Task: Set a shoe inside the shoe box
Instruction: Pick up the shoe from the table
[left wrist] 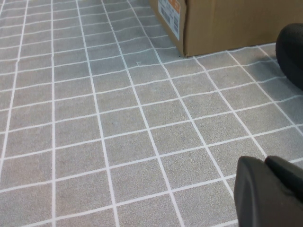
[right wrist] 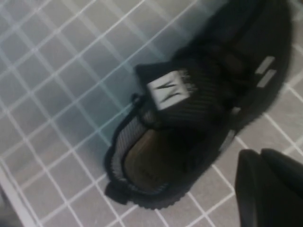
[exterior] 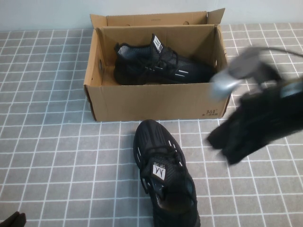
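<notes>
One shoe already sits in the shoe box (exterior: 156,101), sole down along the far wall. Second shoe (exterior: 163,172) is on the table (exterior: 52,142), just in front of the box's near wall, toe toward the box, heel toward the robot.

Right tool (exterior: 236,139) is above the table, to the right of the loose shoe and near the box's right front corner, motion-blurred. Its fingers are together. Its wrist camera looks straight down on the shoe's tongue and opening, so I'd read this as the approach to the pick.

Left tool (exterior: 12,220) is parked at the near left edge of the table, well apart from everything. Fingers look closed together, holding nothing.

Next move as I see it: bring the right tool over the shoe's collar, grab at the opening, lift clear of the near wall, drop into the free space at the front.

Writing: the tongue tag (right wrist: 166,91) shows an "M"-like logo; the box front has a small print near its lower right corner, looks like "361°", rest unreadable. Orange/white label (left wrist: 169,14) on the box's side, text too small.
</notes>
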Available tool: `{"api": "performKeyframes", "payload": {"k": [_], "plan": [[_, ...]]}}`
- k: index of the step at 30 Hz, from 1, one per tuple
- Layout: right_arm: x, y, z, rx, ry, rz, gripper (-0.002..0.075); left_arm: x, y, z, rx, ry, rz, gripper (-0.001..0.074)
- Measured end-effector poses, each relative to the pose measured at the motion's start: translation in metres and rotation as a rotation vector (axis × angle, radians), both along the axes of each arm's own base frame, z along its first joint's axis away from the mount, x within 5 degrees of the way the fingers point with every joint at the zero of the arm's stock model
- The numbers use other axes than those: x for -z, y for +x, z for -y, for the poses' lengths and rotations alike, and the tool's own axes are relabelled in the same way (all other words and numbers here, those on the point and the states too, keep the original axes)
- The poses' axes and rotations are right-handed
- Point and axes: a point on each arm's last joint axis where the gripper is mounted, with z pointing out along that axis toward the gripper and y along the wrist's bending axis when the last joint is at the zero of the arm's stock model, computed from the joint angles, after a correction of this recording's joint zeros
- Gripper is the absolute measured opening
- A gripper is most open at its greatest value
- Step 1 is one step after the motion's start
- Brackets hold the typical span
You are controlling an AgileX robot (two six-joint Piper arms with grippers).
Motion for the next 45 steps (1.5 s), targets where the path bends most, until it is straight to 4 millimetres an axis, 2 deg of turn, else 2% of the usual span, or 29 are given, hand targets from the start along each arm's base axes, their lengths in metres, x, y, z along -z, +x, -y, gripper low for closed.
{"api": "performKeyframes", "payload": {"k": [5,8,11,15,18,23,29,34,41,45], "plan": [[0.013,-0.012,-0.062,-0.280,-0.195,0.052,-0.0008,0.000,0.000,0.000,0.000,0.000,0.000,-0.0001],[0.025,-0.017,-0.085,-0.371,-0.274,0.069,0.0053,0.000,0.000,0.000,0.000,0.000,0.000,-0.0001],[0.037,-0.015,-0.096,-0.401,-0.316,0.071,0.0201,0.000,0.000,0.000,0.000,0.000,0.000,-0.0001],[0.044,-0.008,-0.101,-0.398,-0.334,0.119,0.0452,0.000,0.000,0.000,0.000,0.000,0.000,-0.0001],[0.049,-0.004,-0.107,-0.392,-0.320,0.151,0.0529,0.000,0.000,0.000,0.000,0.000,0.000,-0.0001],[0.062,0.003,-0.117,-0.387,-0.317,0.172,0.0540,0.000,0.000,0.000,0.000,0.000,0.000,-0.0001],[0.081,0.015,-0.118,-0.426,-0.438,0.237,0.0537,0.000,0.000,0.000,0.000,0.002,0.000,-0.0001],[0.080,0.023,-0.117,-0.443,-0.486,0.334,0.0537,0.000,0.000,0.000,0.000,0.002,0.000,-0.0001],[0.079,0.025,-0.118,-0.444,-0.484,0.367,0.0532,0.000,0.000,0.000,0.000,0.002,0.000,-0.0001],[0.079,0.025,-0.119,-0.438,-0.471,0.362,0.0484,0.000,0.000,0.000,0.000,0.002,0.000,-0.0001]]}}
